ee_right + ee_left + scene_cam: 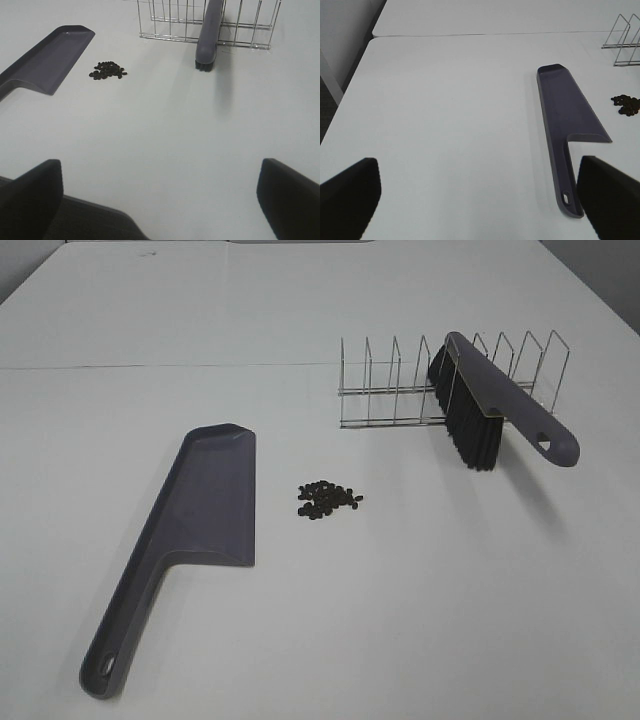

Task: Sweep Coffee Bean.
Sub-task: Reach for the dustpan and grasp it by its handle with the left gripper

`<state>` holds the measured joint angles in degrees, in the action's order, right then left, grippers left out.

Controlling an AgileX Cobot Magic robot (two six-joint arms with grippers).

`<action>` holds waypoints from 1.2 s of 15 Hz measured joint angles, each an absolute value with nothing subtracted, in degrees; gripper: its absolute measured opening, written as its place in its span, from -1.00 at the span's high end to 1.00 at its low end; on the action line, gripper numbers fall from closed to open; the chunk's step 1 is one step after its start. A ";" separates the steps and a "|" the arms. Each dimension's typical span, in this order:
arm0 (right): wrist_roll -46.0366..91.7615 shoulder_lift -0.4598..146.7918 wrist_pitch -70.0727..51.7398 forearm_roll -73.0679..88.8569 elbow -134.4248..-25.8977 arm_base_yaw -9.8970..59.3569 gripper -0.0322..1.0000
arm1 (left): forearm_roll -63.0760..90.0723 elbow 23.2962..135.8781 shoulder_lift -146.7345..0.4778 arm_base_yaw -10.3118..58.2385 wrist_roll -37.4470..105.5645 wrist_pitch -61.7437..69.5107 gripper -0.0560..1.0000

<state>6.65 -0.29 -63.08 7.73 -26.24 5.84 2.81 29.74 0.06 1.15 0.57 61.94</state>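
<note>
A small cluster of dark coffee beans lies on the white table, also seen as the coffee beans and the coffee beans. Left of it lies a grey-purple dustpan, pan end far, handle toward the front; the dustpan and dustpan show in both wrist views. A grey-purple brush with black bristles leans on a wire rack. Neither arm shows in the high view. My left gripper is open, pulled back from the dustpan handle. My right gripper is open over bare table.
The wire rack stands behind the beans at the back right. A seam runs across the table at the back. The table's left edge drops off beside the left gripper.
</note>
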 joint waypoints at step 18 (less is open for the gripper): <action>6.65 -0.29 -63.08 7.73 -26.24 5.84 -0.90 | 2.81 29.74 0.06 1.15 0.57 61.94 -0.99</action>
